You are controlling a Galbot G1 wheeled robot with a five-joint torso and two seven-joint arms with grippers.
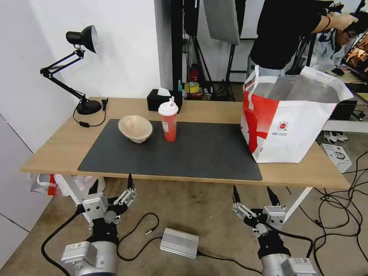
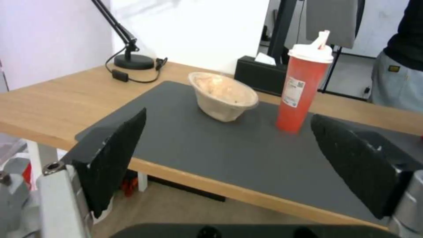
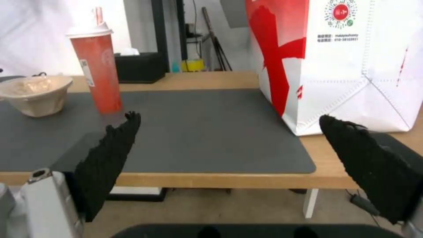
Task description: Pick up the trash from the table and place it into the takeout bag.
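holding both arms low in front of the table (image 1: 50, 149), i have nothing in either hand. my left gripper (image 1: 112, 187) is held above table height in front of the near edge toward the left end, its two black fingers spread apart and pointing level toward the desk. my right gripper (image 1: 256, 196) sits the same way in front of the edge farther right, fingers also spread wide with empty air between them.

on the dark grey mat (image 1: 199, 153) the beige paper-pulp bowl (image 1: 135, 128) rests upright, its open side facing up. just beside it, to the right, the red drink cup (image 1: 168, 122) stands upright with its white lid on and a straw poking out of the top. the two are near each other but not touching.

the takeout bag (image 1: 291, 122) stands at the right end of the table, partly on the mat and partly on the bare wood, its mouth open and the silver foil lining showing inside. its white handles droop at the left side of the opening.

behind the cup, at the far edge, sits the black tissue box (image 1: 161, 99). a black desk lamp (image 1: 78, 67) stands on the far left corner, its cord trailing over the wood.
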